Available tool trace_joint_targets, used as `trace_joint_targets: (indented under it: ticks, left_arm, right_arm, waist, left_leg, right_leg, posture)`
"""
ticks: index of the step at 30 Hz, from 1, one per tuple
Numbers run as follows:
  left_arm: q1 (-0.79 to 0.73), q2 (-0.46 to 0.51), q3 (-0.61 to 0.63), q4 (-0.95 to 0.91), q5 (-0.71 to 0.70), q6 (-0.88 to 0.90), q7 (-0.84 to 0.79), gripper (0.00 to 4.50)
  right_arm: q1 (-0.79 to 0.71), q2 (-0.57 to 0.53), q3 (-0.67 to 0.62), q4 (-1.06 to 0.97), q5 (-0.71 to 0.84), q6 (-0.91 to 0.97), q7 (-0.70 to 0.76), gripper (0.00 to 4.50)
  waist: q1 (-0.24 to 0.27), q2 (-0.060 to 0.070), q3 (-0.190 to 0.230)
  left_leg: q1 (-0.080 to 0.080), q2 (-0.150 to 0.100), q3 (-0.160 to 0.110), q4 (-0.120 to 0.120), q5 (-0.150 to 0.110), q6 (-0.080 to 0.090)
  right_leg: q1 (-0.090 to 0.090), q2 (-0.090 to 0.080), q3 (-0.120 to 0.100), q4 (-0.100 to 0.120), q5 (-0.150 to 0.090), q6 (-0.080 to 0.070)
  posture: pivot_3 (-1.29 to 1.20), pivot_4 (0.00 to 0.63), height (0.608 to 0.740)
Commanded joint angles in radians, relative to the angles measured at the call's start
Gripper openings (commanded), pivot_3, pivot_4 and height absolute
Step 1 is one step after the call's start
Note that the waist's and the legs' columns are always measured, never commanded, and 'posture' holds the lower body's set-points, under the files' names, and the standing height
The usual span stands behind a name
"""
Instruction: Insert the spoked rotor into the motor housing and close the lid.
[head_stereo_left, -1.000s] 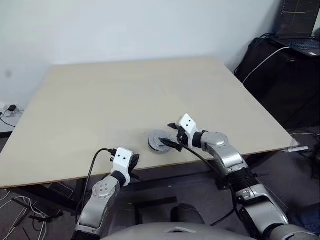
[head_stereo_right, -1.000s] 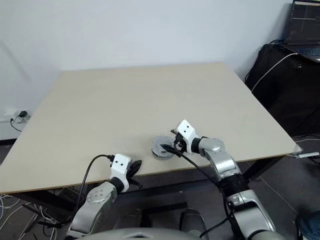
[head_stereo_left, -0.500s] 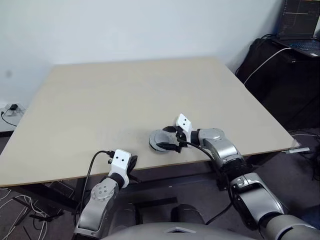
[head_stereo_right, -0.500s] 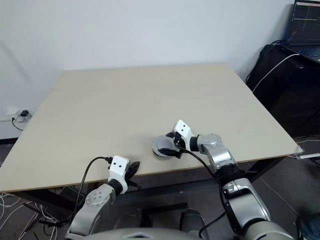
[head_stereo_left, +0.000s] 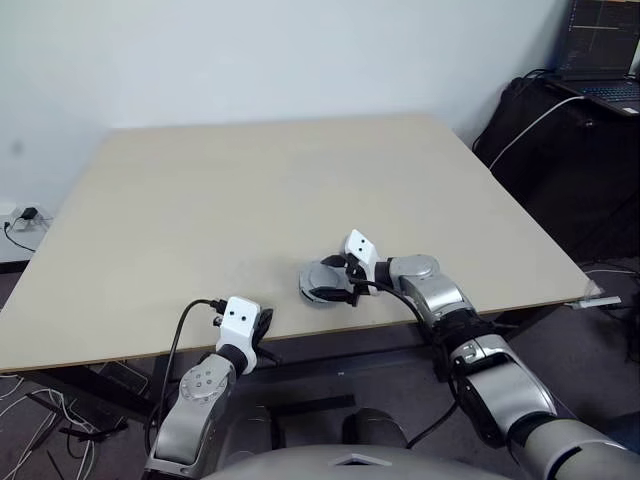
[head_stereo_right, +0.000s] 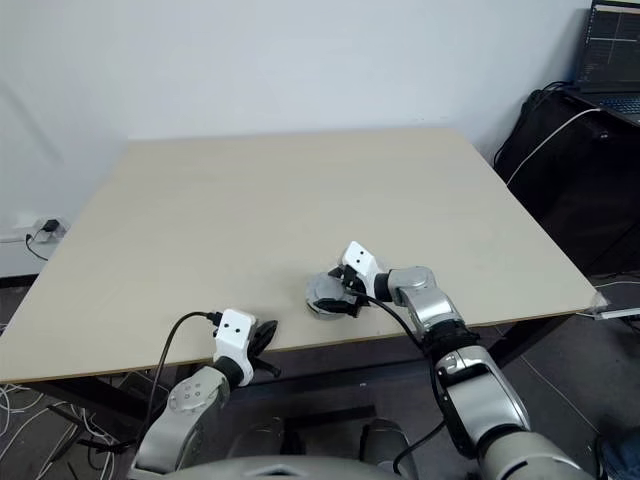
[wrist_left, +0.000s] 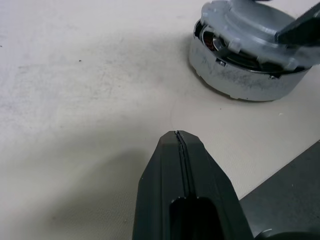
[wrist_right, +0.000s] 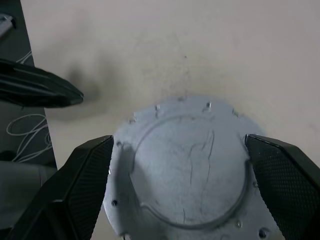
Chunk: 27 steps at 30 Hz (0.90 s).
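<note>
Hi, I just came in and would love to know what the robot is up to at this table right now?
It is assembling a small motor near the table's front edge. The lid already sits on the motor housing, slightly raised on one side, with a gap showing into the housing. The right gripper is over the lid with its fingers spread wide on either side, not clamped. The left gripper is shut and empty, resting low by the table edge, apart from the motor.
</note>
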Motion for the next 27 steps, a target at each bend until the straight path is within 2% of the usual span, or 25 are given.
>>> trace_joint_targets:
  ticks: [1, 4, 6, 14, 26, 27]
  left_arm:
    - [-0.003, 0.004, 0.01, -0.053, -0.004, 0.002, 0.004, 0.0]
    - [-0.004, 0.003, 0.011, -0.055, -0.004, 0.005, 0.004, 0.0]
    - [-0.003, 0.003, 0.011, -0.057, -0.004, 0.006, 0.003, 0.0]
    - [0.001, 0.0, 0.007, -0.061, -0.003, 0.009, 0.004, 0.0]
    - [-0.004, -0.002, -0.002, -0.054, -0.001, 0.009, -0.001, 0.0]
    - [-0.004, -0.002, -0.003, -0.055, -0.001, 0.01, -0.001, 0.0]
  right_arm:
    - [-0.03, 0.0, -0.015, 0.009, -0.006, -0.031, 0.009, 4.49]
    - [-0.033, 0.001, -0.015, 0.019, -0.009, -0.037, 0.007, 4.49]
    - [-0.032, 0.003, -0.019, 0.02, -0.009, -0.044, -0.001, 4.09]
    - [-0.016, 0.02, -0.045, -0.005, 0.01, -0.038, -0.021, 1.61]
    - [0.005, 0.031, -0.066, -0.057, 0.028, -0.002, -0.036, 1.61]
    - [0.002, 0.031, -0.07, -0.057, 0.032, 0.005, -0.036, 1.78]
  waist:
    - [0.0, 0.0, 0.0]
    - [0.0, 0.0, 0.0]
    - [0.0, 0.0, 0.0]
    - [-0.002, 0.001, 0.0]
    - [0.0, 0.001, 0.0]
    - [-0.001, 0.001, 0.0]
  left_leg:
    - [0.0, 0.0, 0.0, 0.0, 0.0, 0.0]
    - [0.0, 0.0, 0.0, 0.0, 0.0, 0.0]
    - [0.0, 0.0, 0.0, 0.0, 0.0, 0.0]
    - [0.0, 0.0, 0.0, 0.001, 0.0, 0.0]
    - [0.0, 0.0, 0.0, 0.001, 0.0, 0.0]
    - [0.0, 0.0, 0.0, 0.001, 0.0, 0.0]
  right_leg:
    - [0.0, 0.0, 0.0, 0.0, 0.0, 0.0]
    - [0.0, 0.0, 0.0, 0.0, 0.0, 0.0]
    - [0.0, 0.0, 0.0, 0.0, 0.0, 0.0]
    - [0.0, 0.001, 0.0, 0.0, 0.0, 0.0]
    - [0.0, 0.001, 0.001, 0.0, 0.0, 0.0]
    - [0.0, 0.001, 0.001, 0.001, 0.001, 0.0]
  posture:
    - [0.0, 0.0, 0.74]
    - [0.0, 0.0, 0.74]
    - [0.0, 0.0, 0.74]
    - [0.0, 0.0, 0.74]
    - [0.0, 0.0, 0.74]
    - [0.0, 0.0, 0.74]
